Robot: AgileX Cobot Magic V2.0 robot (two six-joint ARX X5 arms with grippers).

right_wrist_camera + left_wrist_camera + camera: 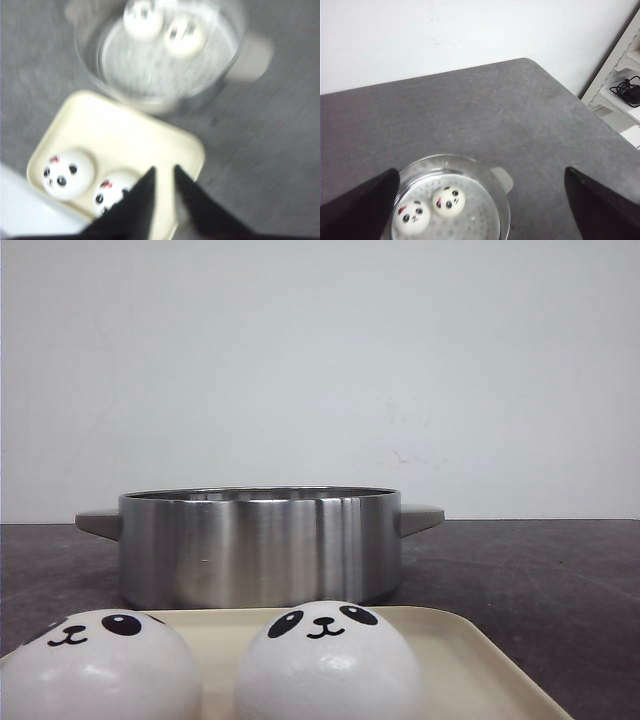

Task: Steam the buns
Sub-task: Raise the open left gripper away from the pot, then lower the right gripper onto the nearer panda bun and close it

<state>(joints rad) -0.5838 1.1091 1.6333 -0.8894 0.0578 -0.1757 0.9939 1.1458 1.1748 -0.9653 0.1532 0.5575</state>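
Two panda-face buns [100, 665] [328, 665] sit on a cream tray [480, 660] in front of a steel pot [260, 550]. The right wrist view, which is blurred, shows them on the tray [67, 173] [111, 192]. The other two buns [449, 201] [411, 216] lie inside the pot [470, 160] on its perforated insert. My left gripper [479, 174] is wide open and empty, high above the pot. My right gripper [164, 169] hovers over the tray [125, 130] beside one bun, its jaws nearly together and holding nothing. Neither gripper shows in the front view.
The pot has grey side handles [420, 518]. The dark table's corner and edge [555, 80] run near a white shelf with black cables [626, 89]. A white wall stands behind the table. A white surface [20, 210] borders the tray's near side.
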